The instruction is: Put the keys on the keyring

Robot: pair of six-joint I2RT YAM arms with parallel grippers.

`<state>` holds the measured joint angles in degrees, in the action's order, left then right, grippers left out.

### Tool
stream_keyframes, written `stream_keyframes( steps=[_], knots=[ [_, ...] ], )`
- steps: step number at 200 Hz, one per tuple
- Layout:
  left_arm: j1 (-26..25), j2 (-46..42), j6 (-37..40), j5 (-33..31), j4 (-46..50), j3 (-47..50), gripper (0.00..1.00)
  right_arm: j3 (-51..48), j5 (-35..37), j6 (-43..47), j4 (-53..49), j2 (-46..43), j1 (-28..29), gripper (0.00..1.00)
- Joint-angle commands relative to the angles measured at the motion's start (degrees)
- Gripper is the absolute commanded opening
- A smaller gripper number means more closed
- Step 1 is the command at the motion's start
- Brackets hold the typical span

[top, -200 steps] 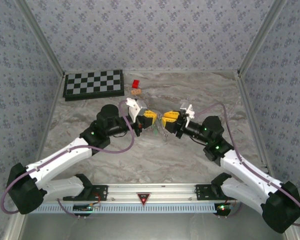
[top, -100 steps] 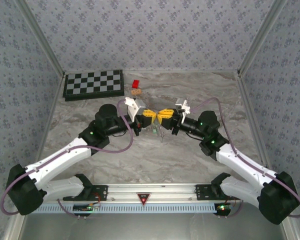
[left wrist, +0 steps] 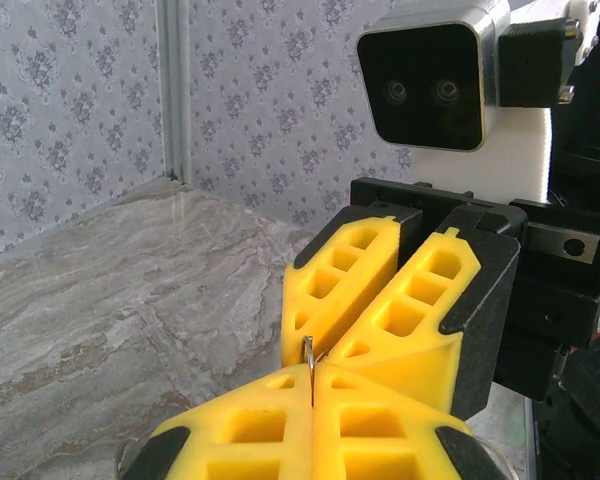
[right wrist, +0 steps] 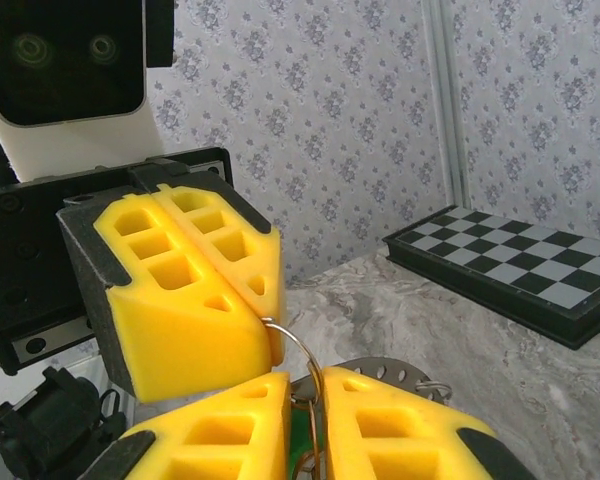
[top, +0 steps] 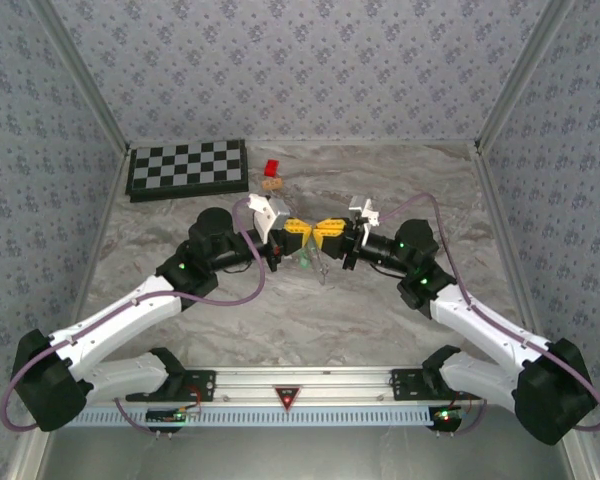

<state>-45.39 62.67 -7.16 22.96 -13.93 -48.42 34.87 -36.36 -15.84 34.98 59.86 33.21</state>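
Observation:
Both grippers meet tip to tip above the middle of the table. My left gripper [top: 306, 234] [left wrist: 310, 385] is shut on the keyring [right wrist: 298, 350], a thin silver wire loop whose edge pokes out between the yellow fingers [left wrist: 308, 350]. The loop curves down into the narrow gap of my right gripper [top: 323, 234] [right wrist: 305, 390]. Down in that gap sits the green head of a key [right wrist: 302, 452], with the right fingers still part open around it. In the top view something green [top: 307, 260] hangs just below the fingertips. A grey perforated metal piece [right wrist: 390, 372] shows behind the right finger.
A folded chessboard [top: 188, 168] [right wrist: 520, 270] lies at the back left. Beside it are a small red block [top: 272, 167] and a small tan piece [top: 272, 184]. Patterned walls close in the table on three sides.
My right gripper has moved left to the left gripper's tips and narrowed its jaws. The left arm has hardly moved.

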Motion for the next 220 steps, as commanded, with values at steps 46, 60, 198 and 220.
stream_keyframes(
  steps=[46, 60, 198, 220],
  knots=[
    [-0.01, -0.71, -0.05, 2.36, -2.24, -1.05, 0.00, 1.48, -4.08, -1.86, 3.08, 0.83, -0.43, 0.12],
    [0.03, -0.56, -0.05, 2.31, -2.22, -1.01, 0.00, 1.48, -4.49, -1.77, 3.16, 0.75, -0.59, 0.04],
    [4.21, -0.35, 3.95, 3.29, 12.79, -4.78, 0.22, 9.93, 2.87, 21.78, -33.14, -2.00, -1.64, 0.00],
    [4.20, 0.82, 5.44, 3.23, 14.82, -5.62, 0.22, 12.99, 4.49, 26.32, -39.13, 0.26, -0.09, 0.00]
  ],
)
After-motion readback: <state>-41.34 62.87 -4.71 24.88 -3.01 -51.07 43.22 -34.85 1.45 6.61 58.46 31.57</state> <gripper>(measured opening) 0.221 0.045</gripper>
